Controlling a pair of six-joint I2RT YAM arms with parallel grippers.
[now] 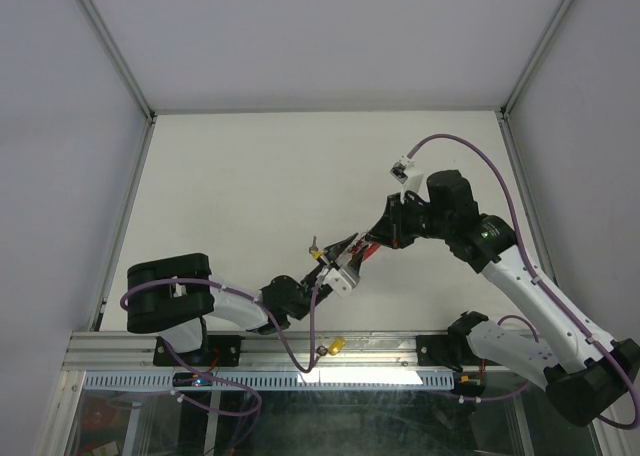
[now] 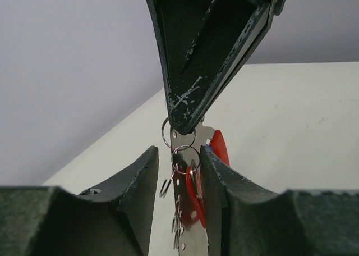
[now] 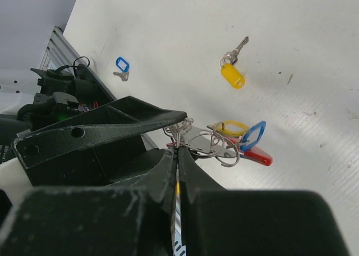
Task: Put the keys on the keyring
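Right pincer [image 3: 178, 152]: mine, pressed almost shut, the tips pinching one ring at the top of the keyring [image 3: 216, 146].
Left pincer [image 2: 178, 155]: fingers a narrow way apart with the keyring hanging between them. The red band [image 2: 220, 146] touches one inner face, but I cannot tell whether they press on it.
Keyring: held up off the table [image 3: 280, 31], about mid-table, where my two pincers meet.
Already on it: a yellow tag [image 3: 227, 126] and a blue tag [image 3: 253, 135], beside the red band.
Loose keys: a yellow key [image 3: 233, 73] lies flat on the table beyond the keyring. A blue key [image 3: 121, 65] lies well apart from it, near the left arm.
Handling: light, I judge. The thin wire rings are stiff but springy, the metal is slick, and the bunch dangles and swings freely. The plastic tags will give a surer grip than the key blades.
Where to hold: one ring pinched edge-on, the band steadied from the other side, and each key taken by its tag.
Left wrist view: shows the ring pinch close up, but no loose keys.
Right wrist view: shows both loose keys and the tags on the keyring.
Top view: alone shows a rail key [image 1: 338, 345], yellow-tagged, on the near rail [image 1: 250, 348]; there the keyring is small, but its red part is plain.
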